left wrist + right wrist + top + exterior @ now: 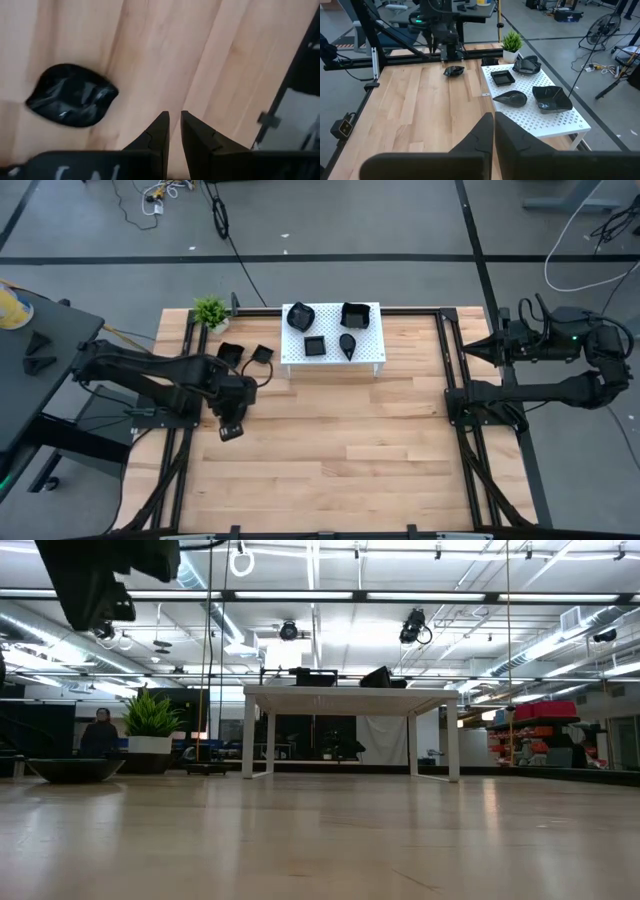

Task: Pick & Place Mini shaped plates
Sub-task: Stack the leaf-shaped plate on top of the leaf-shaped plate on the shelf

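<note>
Left gripper (231, 430): over the left part of the table, fingers (157, 132) drawn to a narrow slit, holding nothing.

Glossy black leaf-shaped mini plate (72, 94): flat on the wood just beside the left gripper, apart from it. Risk, as judged: fingers this narrow cannot straddle the rim; a descent would strike the shallow, slick dish and skid it across the boards. An off-centre pinch on the thin lip may tip or drop it.

Two further black square plates (262, 354): on the table near the small green potted plant (210, 310). Risk: an arm sweeping towards the stand could clip them or the plant.

White perforated stand (375, 340): at the table's rear centre, bearing four black plates. Risk: little free space; a new plate could land on a neighbour.

Right gripper (493, 131): parked over the right frame, fingers closed, empty.

Surface: pale butcher-block wooden table (340, 450), black rail frame.

Room: grey floor with cables; open workshop with ceiling lights; a seated person far behind.
</note>
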You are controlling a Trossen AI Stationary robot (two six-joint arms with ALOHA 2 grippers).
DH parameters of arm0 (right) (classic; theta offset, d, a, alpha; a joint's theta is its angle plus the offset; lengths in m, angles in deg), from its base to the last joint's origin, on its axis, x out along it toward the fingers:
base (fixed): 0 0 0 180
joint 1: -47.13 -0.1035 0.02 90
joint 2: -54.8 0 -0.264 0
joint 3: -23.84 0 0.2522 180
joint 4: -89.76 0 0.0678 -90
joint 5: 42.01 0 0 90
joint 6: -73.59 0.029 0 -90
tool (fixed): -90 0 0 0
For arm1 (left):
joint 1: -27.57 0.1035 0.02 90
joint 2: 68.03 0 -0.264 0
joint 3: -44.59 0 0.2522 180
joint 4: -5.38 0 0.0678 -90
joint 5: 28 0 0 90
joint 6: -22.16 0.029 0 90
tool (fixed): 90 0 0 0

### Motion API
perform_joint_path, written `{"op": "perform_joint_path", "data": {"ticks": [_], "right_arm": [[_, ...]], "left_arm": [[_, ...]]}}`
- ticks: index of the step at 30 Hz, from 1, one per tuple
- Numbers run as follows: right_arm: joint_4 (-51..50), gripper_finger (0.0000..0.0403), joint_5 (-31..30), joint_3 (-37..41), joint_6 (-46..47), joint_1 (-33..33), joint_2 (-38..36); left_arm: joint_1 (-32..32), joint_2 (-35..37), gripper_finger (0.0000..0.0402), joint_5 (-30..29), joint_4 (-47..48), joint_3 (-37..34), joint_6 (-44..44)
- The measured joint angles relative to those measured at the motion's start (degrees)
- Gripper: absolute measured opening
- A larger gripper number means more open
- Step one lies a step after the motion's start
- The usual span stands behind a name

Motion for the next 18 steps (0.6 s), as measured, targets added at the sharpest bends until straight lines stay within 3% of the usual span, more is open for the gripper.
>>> {"op": "perform_joint_path", "data": {"ticks": [9,18], "right_arm": [[0.0,0.002,0.0,0.0,0.0,0.0,0.0],[0.0,0.002,0.0,0.0,0.0,0.0,0.0]], "left_arm": [[2.7,1.9,0.0051,-3.0,8.7,2.8,11.1],[7.0,2.3,0.0051,-8.6,8.7,2.8,25.1]]}}
